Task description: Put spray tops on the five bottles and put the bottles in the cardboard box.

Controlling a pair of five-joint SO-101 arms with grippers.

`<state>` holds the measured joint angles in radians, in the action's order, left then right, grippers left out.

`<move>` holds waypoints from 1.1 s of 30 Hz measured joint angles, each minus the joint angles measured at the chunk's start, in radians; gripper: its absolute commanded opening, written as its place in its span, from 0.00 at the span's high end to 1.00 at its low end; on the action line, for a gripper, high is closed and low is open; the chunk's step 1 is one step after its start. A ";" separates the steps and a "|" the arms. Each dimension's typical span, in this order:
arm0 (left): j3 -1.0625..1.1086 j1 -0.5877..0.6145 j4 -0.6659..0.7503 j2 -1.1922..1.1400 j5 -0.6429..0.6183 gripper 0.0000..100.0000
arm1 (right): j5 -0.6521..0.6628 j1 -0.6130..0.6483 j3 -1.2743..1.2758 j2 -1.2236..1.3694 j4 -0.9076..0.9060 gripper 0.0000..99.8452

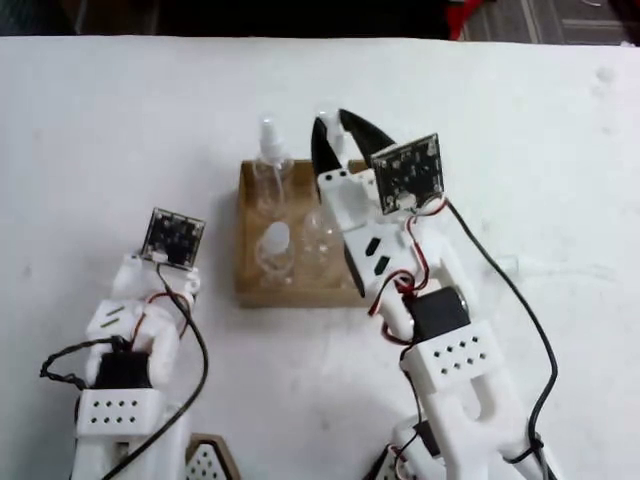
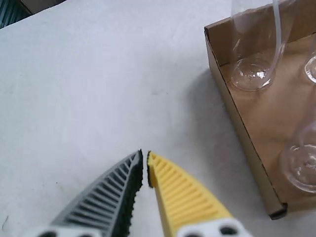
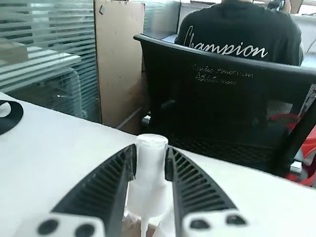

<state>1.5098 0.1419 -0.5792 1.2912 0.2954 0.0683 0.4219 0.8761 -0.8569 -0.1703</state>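
Over the far right corner of the cardboard box (image 1: 250,290), the right hand (image 1: 340,132) hangs with its two black fingers (image 3: 106,182) clenched on a white spray top (image 3: 148,190), gripping it just below the cap; whether a bottle sits under that top cannot be told. Inside the box stand clear bottles. One at the far left corner is upright and already wears a spray top (image 1: 270,150), and the left wrist view shows its round base (image 2: 251,74) with a thin tube running down inside, near two more clear bases (image 2: 302,165) on the brown floor of the box (image 2: 266,116). The right arm (image 1: 385,250) lies across the right side of the box and hides what stands there. Left of the box and well apart from it, the left hand (image 2: 144,159) hovers over the bare white worktop (image 2: 98,79), its grey and yellow fingertips pressed nearly together, holding nothing. Beyond the box, past the worktop's far edge, stand a black mesh office chair (image 3: 222,98) and an upright cardboard panel (image 3: 118,59).
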 measured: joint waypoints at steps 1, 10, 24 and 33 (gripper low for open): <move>0.000 0.000 0.000 0.000 0.000 0.97 | -0.011 0.002 0.008 0.000 0.000 0.98; 0.000 0.000 0.000 0.000 0.000 0.97 | -0.025 0.002 0.080 -0.002 0.000 0.98; 0.000 0.000 0.000 0.000 0.000 0.97 | -0.025 0.002 0.250 -0.038 0.127 0.98; 0.000 0.000 0.000 0.000 0.000 0.97 | -0.025 0.054 0.390 -0.224 0.129 0.98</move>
<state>1.5098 0.1419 -0.5792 1.2912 0.2954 0.0437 0.4757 1.2658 -1.0810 -0.0414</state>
